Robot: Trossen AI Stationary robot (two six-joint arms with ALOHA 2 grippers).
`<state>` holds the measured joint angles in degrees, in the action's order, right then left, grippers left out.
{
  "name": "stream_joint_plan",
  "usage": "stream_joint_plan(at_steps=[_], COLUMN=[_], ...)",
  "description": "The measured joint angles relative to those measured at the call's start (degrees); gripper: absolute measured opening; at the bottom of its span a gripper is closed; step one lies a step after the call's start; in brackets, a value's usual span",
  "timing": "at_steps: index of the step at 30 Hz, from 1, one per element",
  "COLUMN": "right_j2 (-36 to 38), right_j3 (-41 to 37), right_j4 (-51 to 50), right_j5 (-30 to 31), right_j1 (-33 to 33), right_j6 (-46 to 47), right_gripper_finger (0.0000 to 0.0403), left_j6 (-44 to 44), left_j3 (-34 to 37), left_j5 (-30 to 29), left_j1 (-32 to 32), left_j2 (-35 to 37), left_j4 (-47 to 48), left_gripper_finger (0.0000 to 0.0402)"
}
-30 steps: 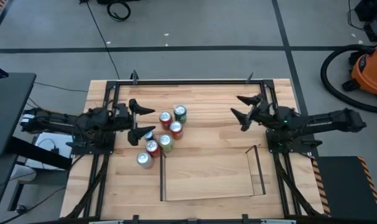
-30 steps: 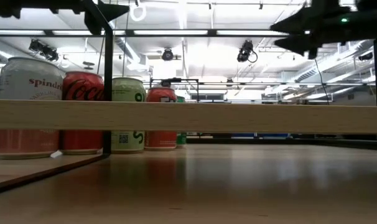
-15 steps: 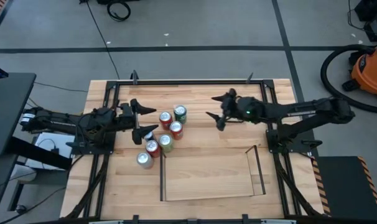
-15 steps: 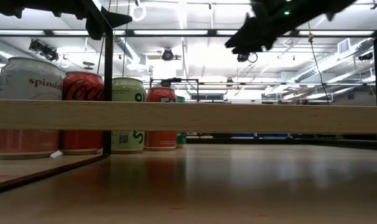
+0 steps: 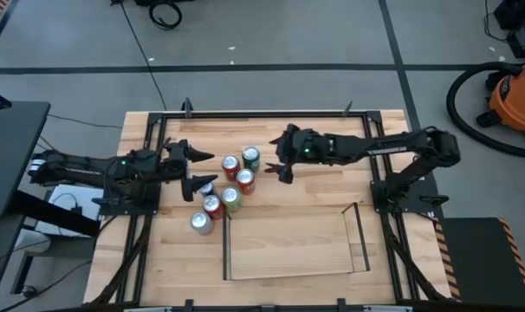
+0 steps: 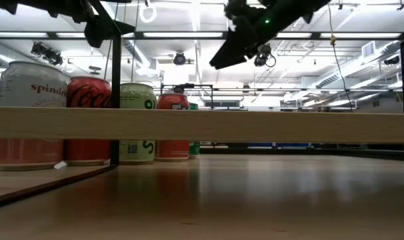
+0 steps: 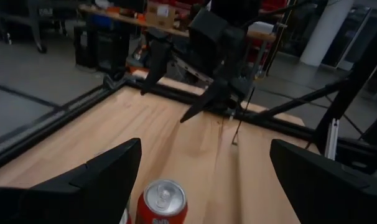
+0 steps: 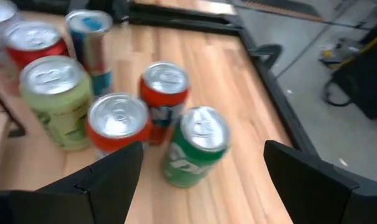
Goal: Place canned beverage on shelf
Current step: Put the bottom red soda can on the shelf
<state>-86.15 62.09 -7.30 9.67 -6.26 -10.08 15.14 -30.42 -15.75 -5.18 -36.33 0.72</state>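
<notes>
Several beverage cans (image 5: pixel 228 189) stand upright in a cluster on the tabletop, left of centre; the green can (image 5: pixel 250 158) is the farthest right. The shelf (image 5: pixel 293 245), a light-wood panel edged by dark rods, lies at the near middle. My right gripper (image 5: pixel 276 161) is open and empty, hovering just right of the green can (image 8: pixel 198 146), with the orange can (image 8: pixel 165 93) and a red can (image 8: pixel 118 121) beyond. My left gripper (image 5: pixel 198 169) is open and empty above the cluster's left side, one finger over the blue can.
The table's black frame rails (image 5: pixel 262 113) run along the far edge and both sides. The shelf's wooden front edge (image 6: pixel 202 125) crosses the low view, with the cans (image 6: pixel 89 120) behind it at the left. Bare tabletop (image 5: pixel 323 195) lies between the cans and the right arm's base.
My right gripper has gone from the table's right side toward the left, staying open, and now hovers beside the green can. The cans and the shelf have not moved.
</notes>
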Motion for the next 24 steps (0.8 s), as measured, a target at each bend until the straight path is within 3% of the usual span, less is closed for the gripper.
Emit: stream_joint_plan(at_steps=[8, 14, 24], right_j2=[-9.4, -15.9, -23.8], right_j3=[8.7, 15.4, 23.4], right_j4=[-4.3, -7.5, -10.9], right_j5=[-3.3, -3.6, -5.5], right_j1=[2.9, 3.7, 3.7], right_j6=[-3.6, -5.1, -7.7], right_gripper_finger=[0.0355, 0.0394, 0.0399], left_j6=[0.3, 0.3, 0.5], left_j3=[-0.7, -0.7, -0.7], left_j5=[-4.2, -4.2, -4.2], left_j1=[-2.9, -2.9, -2.9], left_j2=[-0.1, -0.1, -0.4], left_j4=[1.5, 1.9, 2.3], left_gripper_finger=[0.0368, 0.0368, 0.0368])
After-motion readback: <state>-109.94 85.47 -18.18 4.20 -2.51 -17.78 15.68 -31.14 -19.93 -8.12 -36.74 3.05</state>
